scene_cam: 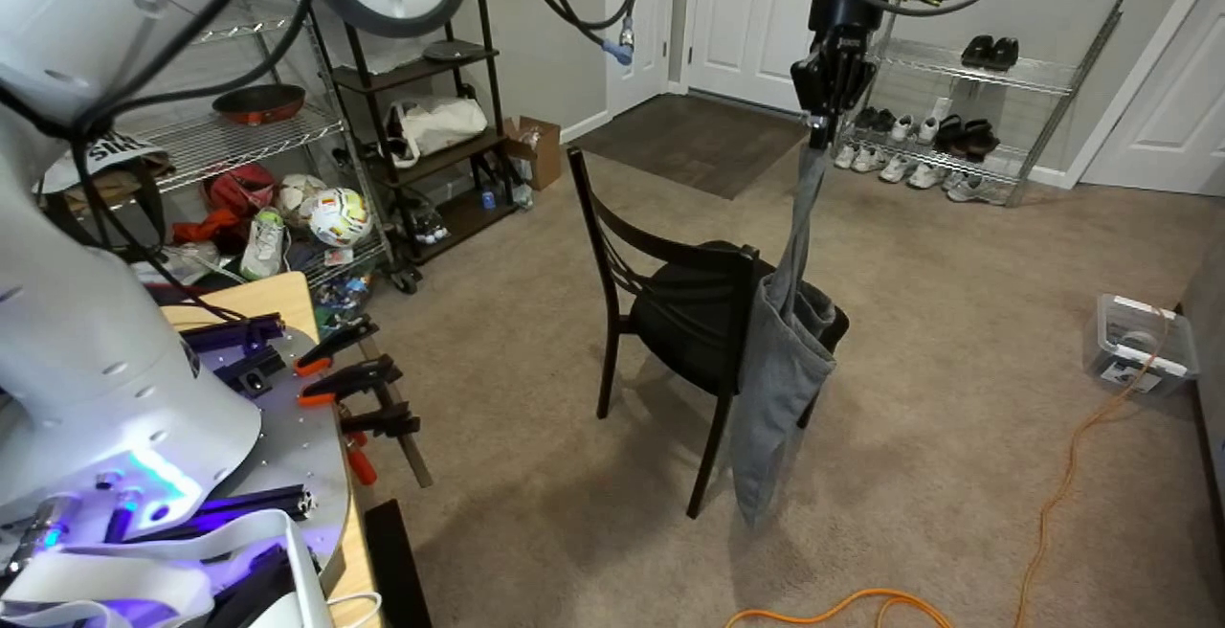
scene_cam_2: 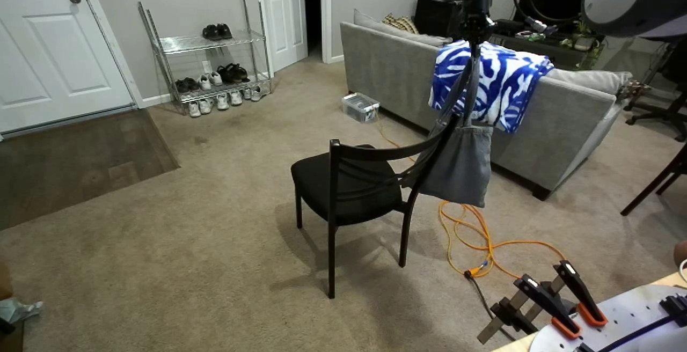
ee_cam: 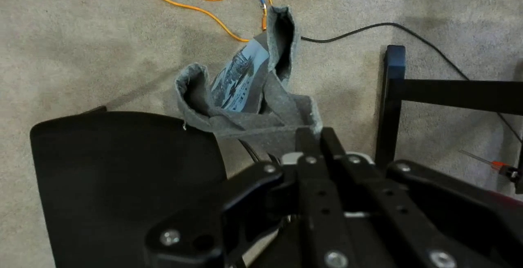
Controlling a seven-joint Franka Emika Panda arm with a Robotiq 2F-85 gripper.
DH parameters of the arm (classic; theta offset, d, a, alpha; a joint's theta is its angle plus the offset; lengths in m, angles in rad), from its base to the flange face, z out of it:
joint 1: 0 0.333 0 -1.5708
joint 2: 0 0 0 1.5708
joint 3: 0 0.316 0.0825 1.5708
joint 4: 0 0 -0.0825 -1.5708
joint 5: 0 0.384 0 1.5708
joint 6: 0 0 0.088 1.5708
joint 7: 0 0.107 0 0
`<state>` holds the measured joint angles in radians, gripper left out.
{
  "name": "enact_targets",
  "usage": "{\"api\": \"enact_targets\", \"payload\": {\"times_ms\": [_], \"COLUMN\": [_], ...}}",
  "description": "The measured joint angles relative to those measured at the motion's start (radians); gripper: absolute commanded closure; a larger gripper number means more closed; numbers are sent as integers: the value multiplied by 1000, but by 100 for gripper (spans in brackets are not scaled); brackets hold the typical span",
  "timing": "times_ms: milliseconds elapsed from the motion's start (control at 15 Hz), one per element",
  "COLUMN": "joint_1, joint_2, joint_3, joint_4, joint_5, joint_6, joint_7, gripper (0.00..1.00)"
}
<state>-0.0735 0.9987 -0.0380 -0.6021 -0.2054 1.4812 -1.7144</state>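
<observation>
My gripper [scene_cam: 820, 133] is shut on the strap of a grey cloth bag [scene_cam: 777, 370]. The gripper also shows at the top of an exterior view [scene_cam_2: 475, 46] and in the wrist view [ee_cam: 320, 135]. The bag hangs down from it beside the backrest of a black chair [scene_cam: 670, 250], in both exterior views. In an exterior view the bag [scene_cam_2: 462, 167] lies close to a back post of the chair [scene_cam_2: 367, 153]; I cannot tell whether they touch. In the wrist view the bag [ee_cam: 245, 123] is partly open, with a printed picture, between the seat [ee_cam: 126, 178] and a post.
An orange cord [scene_cam_2: 483, 234] lies on the carpet near the chair. A grey sofa [scene_cam_2: 392, 62] carries a blue and white blanket [scene_cam_2: 494, 73]. A clear plastic box [scene_cam: 1144, 341] stands on the floor. Clamps [scene_cam: 354, 379] stick out from the robot's table edge. A shoe rack [scene_cam_2: 214, 46] stands by the wall.
</observation>
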Motion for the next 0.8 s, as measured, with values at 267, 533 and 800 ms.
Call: {"api": "enact_targets", "payload": {"times_ms": [267, 533, 800], "joint_1": [67, 97, 85], "joint_2": [0, 1, 2], "joint_3": [-1, -2, -2], "joint_4": [7, 7, 7], "joint_5": [-4, -4, -4], "joint_6": [0, 0, 0], "joint_7": [0, -4, -25], "gripper": [98, 98, 98]}}
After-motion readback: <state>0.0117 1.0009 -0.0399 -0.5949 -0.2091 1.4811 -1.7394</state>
